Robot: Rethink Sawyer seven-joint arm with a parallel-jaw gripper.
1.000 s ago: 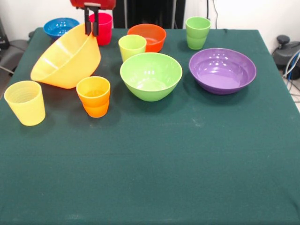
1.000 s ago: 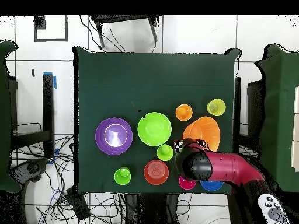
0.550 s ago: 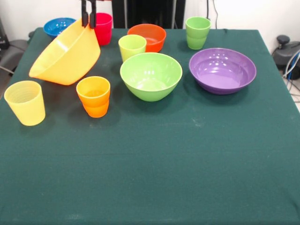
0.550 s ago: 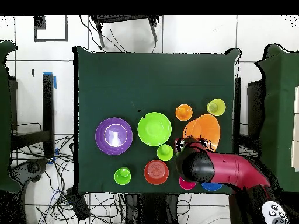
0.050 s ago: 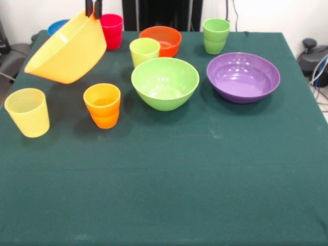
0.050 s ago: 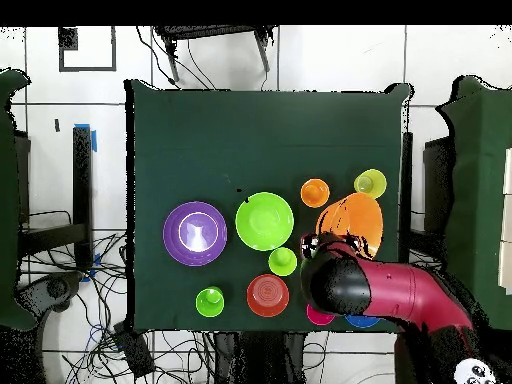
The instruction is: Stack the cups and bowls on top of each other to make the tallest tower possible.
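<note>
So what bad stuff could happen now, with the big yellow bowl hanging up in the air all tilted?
The gripper pinches the big yellow bowl only at its rim, and the bowl hangs tilted, so it might slip out and drop. Below and beside it stand the orange cup and the pale yellow cup; a falling or swinging bowl could knock them over. The red cup is right next to the gripper and could get bumped too.

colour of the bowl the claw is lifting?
Yellow-orange bowl, gripped at its rim by the claw; clearest in the front view.
</note>
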